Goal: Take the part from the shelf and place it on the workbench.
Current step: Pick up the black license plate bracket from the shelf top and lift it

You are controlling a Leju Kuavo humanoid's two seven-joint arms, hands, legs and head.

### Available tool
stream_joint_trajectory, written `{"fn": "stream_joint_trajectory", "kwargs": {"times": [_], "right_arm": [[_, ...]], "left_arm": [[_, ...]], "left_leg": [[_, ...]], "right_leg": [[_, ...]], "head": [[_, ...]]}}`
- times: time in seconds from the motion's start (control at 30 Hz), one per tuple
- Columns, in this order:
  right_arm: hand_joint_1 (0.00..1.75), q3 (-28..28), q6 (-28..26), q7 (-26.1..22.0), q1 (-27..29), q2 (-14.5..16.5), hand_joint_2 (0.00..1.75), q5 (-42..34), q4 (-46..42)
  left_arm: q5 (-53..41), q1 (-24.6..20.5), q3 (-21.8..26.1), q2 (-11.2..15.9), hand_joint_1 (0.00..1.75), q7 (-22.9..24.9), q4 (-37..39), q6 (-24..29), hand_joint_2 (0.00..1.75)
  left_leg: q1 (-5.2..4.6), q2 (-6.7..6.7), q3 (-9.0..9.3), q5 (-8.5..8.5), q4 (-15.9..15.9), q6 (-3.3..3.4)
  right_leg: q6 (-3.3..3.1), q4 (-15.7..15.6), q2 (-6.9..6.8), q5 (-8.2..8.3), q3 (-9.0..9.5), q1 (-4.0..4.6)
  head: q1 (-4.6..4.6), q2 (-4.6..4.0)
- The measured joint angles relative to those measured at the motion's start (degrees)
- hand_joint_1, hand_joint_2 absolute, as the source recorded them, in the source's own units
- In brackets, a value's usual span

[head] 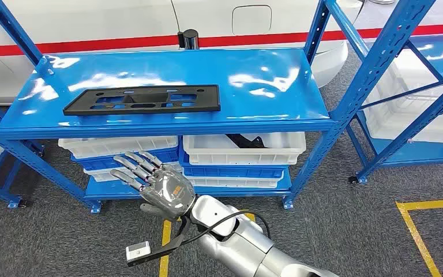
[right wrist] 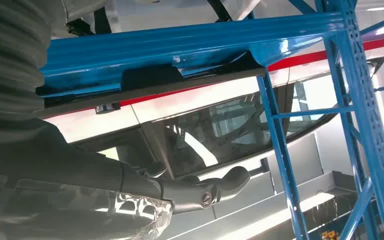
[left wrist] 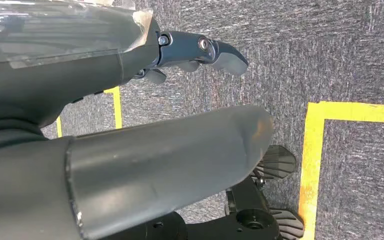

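Lying flat on the blue shelf's (head: 277, 86) top deck, black part (head: 144, 99) untouched, my right hand (head: 153, 182) raised in front of and below the shelf edge, fingers spread, holding nothing, my left hand (left wrist: 130, 100) hanging over grey carpet (left wrist: 330, 55), fingers apart, holding nothing, white bins (head: 242, 151) on the lower level.

bright overhead light, white glare patches on blue shelf top (head: 167, 69), wrist views w/ close parts soft, bg sharp

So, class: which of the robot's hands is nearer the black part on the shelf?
Right. The right hand is raised in front of the shelf, just below the black part, fingers spread. The left hand hangs down over the floor.
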Motion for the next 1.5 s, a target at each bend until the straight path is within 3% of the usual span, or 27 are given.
{"fn": "stream_joint_trajectory", "kwargs": {"times": [0.37, 0.6, 0.67, 0.77, 0.8, 0.83, 0.87, 0.93, 0.97, 1.0, 1.13, 1.17, 1.2, 1.27, 1.3, 1.33, 1.37, 1.43, 1.47, 1.5], "right_arm": [[0.00, 0.32, -0.29, 1.14, -0.02, -0.02, 1.75, -0.69, 0.44], [0.00, 0.39, -0.30, 1.90, -0.40, 0.51, 1.75, -0.04, 0.55], [0.00, 0.45, -0.33, 2.08, -0.72, 0.69, 1.75, 0.14, 0.61], [0.00, 0.53, -0.45, 2.28, -0.78, 0.41, 1.75, 0.23, 0.91], [0.00, 0.54, -0.53, 2.41, -0.69, 0.26, 1.75, 0.31, 1.07], [0.00, 0.55, -0.64, 2.53, -0.62, 0.12, 1.75, 0.39, 1.22], [0.00, 0.55, -0.78, 2.65, -0.58, 0.02, 1.75, 0.45, 1.36], [0.00, 0.56, -1.08, 2.82, -0.57, -0.14, 1.75, 0.50, 1.58], [0.00, 0.57, -1.20, 2.88, -0.56, -0.20, 1.75, 0.50, 1.68], [0.00, 0.60, -1.29, 2.91, -0.50, -0.26, 1.75, 0.51, 1.77], [0.00, 0.57, -1.43, 3.02, -0.54, -0.37, 1.75, 0.51, 1.93], [0.00, 0.54, -1.45, 3.02, -0.63, -0.32, 1.75, 0.51, 1.93], [0.00, 0.51, -1.46, 3.03, -0.65, -0.24, 1.75, 0.52, 1.94], [0.00, 0.51, -1.46, 3.03, -0.56, -0.17, 1.75, 0.52, 1.98], [0.00, 0.52, -1.46, 3.03, -0.45, -0.16, 1.75, 0.52, 2.03], [0.00, 0.52, -1.46, 3.03, -0.36, -0.15, 1.75, 0.53, 2.08], [0.00, 0.53, -1.46, 3.03, -0.30, -0.15, 1.75, 0.54, 2.14], [0.00, 0.54, -1.46, 3.04, -0.26, -0.04, 1.75, 0.55, 2.21], [0.00, 0.54, -1.48, 3.04, -0.24, 0.03, 1.75, 0.56, 2.24], [0.00, 0.54, -1.52, 3.06, -0.23, 0.11, 1.75, 0.60, 2.26]], "left_arm": [[-0.74, 0.00, 0.07, 0.13, 0.00, 0.07, 0.00, -0.22, 0.00], [-0.85, -0.07, 0.09, 0.16, 0.00, -0.18, 0.00, -0.30, 0.00], [-0.86, -0.13, 0.11, 0.04, 0.00, -0.24, 0.00, -0.29, 0.00], [-1.04, -0.14, 0.20, -0.04, 0.00, -0.35, 0.00, -0.25, 0.00], [-1.22, -0.10, 0.27, -0.04, 0.00, -0.41, 0.00, -0.23, 0.00], [-1.43, -0.06, 0.36, -0.05, 0.00, -0.50, 0.00, -0.21, 0.00], [-1.65, -0.02, 0.43, -0.07, 0.00, -0.57, 0.00, -0.19, 0.00], [-2.01, 0.02, 0.55, -0.05, 0.00, -0.73, 0.00, -0.13, 0.00], [-2.13, 0.00, 0.58, 0.00, 0.00, -0.77, 0.01, -0.11, 0.00], [-2.22, -0.03, 0.60, 0.07, 0.00, -0.80, 0.01, -0.08, 0.00], [-2.35, -0.31, 0.61, 0.05, 0.00, -0.87, -0.03, -0.07, 0.00], [-2.37, -0.40, 0.60, 0.01, 0.00, -0.89, -0.05, -0.08, 0.00], [-2.39, -0.41, 0.59, -0.02, 0.00, -0.91, -0.06, -0.07, 0.00], [-2.40, -0.18, 0.59, 0.04, 0.00, -0.93, -0.03, -0.05, 0.00], [-2.40, 0.00, 0.61, 0.08, 0.00, -0.93, -0.02, -0.04, 0.00], [-2.40, 0.14, 0.62, 0.10, 0.00, -0.93, -0.01, -0.04, 0.00], [-2.40, 0.25, 0.63, 0.11, 0.00, -0.93, 0.00, -0.03, 0.00], [-2.40, 0.33, 0.63, 0.19, 0.00, -0.93, 0.03, 0.01, 0.00], [-2.40, 0.35, 0.63, 0.25, 0.00, -0.93, 0.09, 0.04, 0.00], [-2.40, 0.31, 0.62, 0.30, 0.00, -0.92, 0.16, 0.07, 0.00]], "left_leg": [[-0.17, -0.01, -0.10, -0.09, 0.27, 0.13], [-0.11, 0.11, -0.08, -0.11, 0.14, 1.02], [0.35, 0.30, 0.55, 0.29, -0.80, 1.55], [0.66, 0.37, 0.86, 0.21, -1.13, 1.79], [0.74, 0.34, 0.96, 0.00, -1.12, 1.70], [0.86, 0.31, 1.18, -0.28, -1.12, 1.51], [1.05, 0.27, 1.55, -0.64, -1.11, 1.22], [1.34, 0.23, 2.56, -1.58, -1.08, 0.38], [1.33, 0.25, 2.96, -2.07, -1.01, -0.12], [1.29, 0.28, 3.26, -2.47, -1.00, -0.56], [1.70, 0.36, 3.96, -3.64, -0.90, -1.82], [1.81, 0.14, 3.10, -4.25, 1.02, -2.00], [1.86, -0.21, 1.12, -5.12, 4.47, -2.08], [1.77, -0.64, -5.05, -6.77, 13.47, -2.07], [1.75, -0.71, -8.05, -6.65, 16.61, -2.02], [1.72, -0.73, -10.08, -5.22, 17.50, -1.86], [1.66, -0.74, -11.00, -2.64, 16.17, -1.61], [1.37, -0.80, -10.16, 3.66, 9.38, -0.91], [1.05, -0.86, -9.14, 5.36, 6.44, -0.57], [0.74, -0.86, -8.10, 5.70, 4.22, -0.26]], "right_leg": [[0.05, -0.06, 0.00, 0.03, 0.01, -0.25], [0.64, -0.23, -0.02, 0.18, -0.01, -0.31], [0.70, 2.26, -0.03, -0.93, -1.26, -0.17], [0.47, 12.79, -0.03, -4.39, -7.04, -0.28], [0.71, 15.03, -0.04, -4.68, -8.59, -0.38], [1.17, 15.28, -0.06, -4.08, -9.14, -0.50], [1.81, 13.27, -0.12, -2.62, -8.54, -0.64], [2.94, 5.70, -0.67, 0.89, -5.18, -0.89], [2.87, 2.71, -0.89, 1.77, -3.66, -0.87], [2.47, 1.01, -1.05, 1.96, -2.72, -0.76], [-0.17, 0.47, -0.29, 0.39, -1.37, -0.47], [-0.83, 0.35, -0.11, -0.06, -0.71, -0.58], [-1.43, 0.26, 0.01, -0.58, 0.00, -0.65], [-2.22, 0.24, 0.29, -1.73, 1.33, -0.41], [-2.33, 0.24, 0.54, -2.36, 2.06, -0.29], [-2.36, 0.24, 0.83, -3.02, 2.90, -0.20], [-2.31, 0.22, 1.11, -3.74, 3.86, -0.15], [-2.05, 0.06, 1.51, -5.24, 5.80, -0.18], [-1.76, -0.14, 1.66, -5.89, 6.45, -0.04], [-1.39, -0.47, 1.73, -6.38, 6.85, 0.00]], "head": [[0.00, 0.00], [0.01, 0.00], [0.05, 0.00], [0.08, 0.00], [0.07, 0.00], [0.07, 0.00], [0.08, 0.00], [0.10, 0.00], [0.05, 0.00], [0.00, 0.00], [-0.30, 0.00], [-0.38, 0.00], [-0.48, 0.00], [-0.58, 0.00], [-0.60, 0.00], [-0.59, 0.00], [-0.60, 0.00], [-0.57, 0.00], [-0.59, 0.00], [-0.63, 0.00]]}}
